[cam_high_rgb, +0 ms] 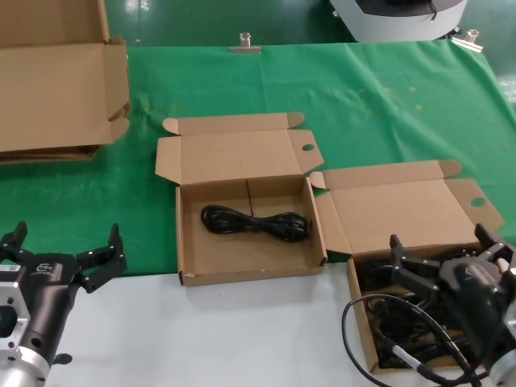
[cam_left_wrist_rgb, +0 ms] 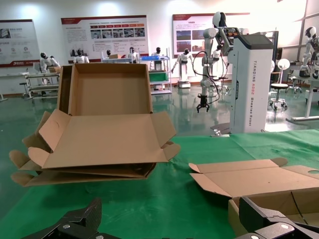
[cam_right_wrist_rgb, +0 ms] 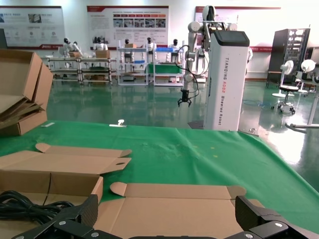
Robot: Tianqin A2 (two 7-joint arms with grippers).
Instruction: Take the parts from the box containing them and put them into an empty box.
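**Boxes on a green cloth, both grippers spread**

Green cloth (cam_high_rgb: 387,105) is spread over the far part of the table, with a bare white strip (cam_high_rgb: 201,339) along the near edge. At far left, open cardboard boxes (cam_high_rgb: 52,89) are stacked on the cloth. The left gripper (cam_high_rgb: 63,251) is held above the white strip near the left corner, its fingers spread with nothing between them. In the middle, a shallow brown box (cam_high_rgb: 246,270) is set with its lid folded back, and one coiled black cable (cam_high_rgb: 254,222) is laid across its floor. Just beside it to the right, a second box (cam_high_rgb: 360,310) is seen with its lid also open; a tangle of black cables (cam_high_rgb: 379,318) is held inside. The right gripper (cam_high_rgb: 446,254) is positioned over that second box, fingers spread apart, and nothing is seen gripped.
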